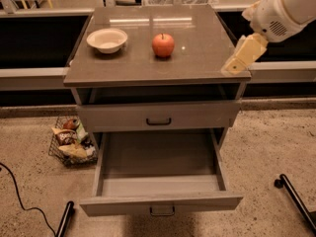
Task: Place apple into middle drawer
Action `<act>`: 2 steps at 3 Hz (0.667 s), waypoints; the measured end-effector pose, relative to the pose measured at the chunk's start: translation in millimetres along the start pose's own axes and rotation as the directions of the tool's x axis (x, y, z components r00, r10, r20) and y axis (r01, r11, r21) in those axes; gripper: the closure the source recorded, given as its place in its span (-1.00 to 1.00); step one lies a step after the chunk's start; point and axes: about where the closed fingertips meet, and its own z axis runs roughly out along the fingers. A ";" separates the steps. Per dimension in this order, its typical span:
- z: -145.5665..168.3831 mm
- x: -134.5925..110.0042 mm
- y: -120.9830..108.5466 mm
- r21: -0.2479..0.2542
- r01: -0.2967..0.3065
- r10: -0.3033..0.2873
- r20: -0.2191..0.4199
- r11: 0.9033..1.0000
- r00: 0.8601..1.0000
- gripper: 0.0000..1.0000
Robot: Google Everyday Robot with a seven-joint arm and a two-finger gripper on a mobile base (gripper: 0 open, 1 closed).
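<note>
Nearest, the middle drawer (158, 157) is pulled out, its shallow tray bare and its low walls exposed below the front edge of the desk (197, 65). A release from too high is the chief risk here. The round apple (163, 45) could bounce or roll over a low wall and down to the floor, where a wire basket (69, 143) of packets stands beside the cabinet. The drawer's pulled-out front could also be struck by the arm if the descent is made too close to the cabinet.

Above it, a shut drawer front (158, 116) with a black handle is seen. An apple carried in too low could be knocked against that panel or against the desk's edge.

On the desk top the apple stands upright near the middle, untouched, with a cream bowl (107, 39) beside it but apart. A glancing approach could set it rolling across the smooth top, toward the bowl or off an edge. A grip placed off centre could let it slip out during the carry.

The pincer (242, 57) hangs over the front corner of the desk farthest from the bowl. No object is seen in it, and whether it is wide or narrow cannot be told. The apple lies well apart from it, across the top toward the bowl's side and somewhat farther back, and nothing stands between the two.
</note>
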 end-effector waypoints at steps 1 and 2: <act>77.6 -32.4 -42.9 -0.011 -0.029 0.030 0.195 1.000 0.980 -1.00; 114.4 -66.9 -67.4 -0.001 -0.051 0.049 0.312 0.999 0.949 -1.00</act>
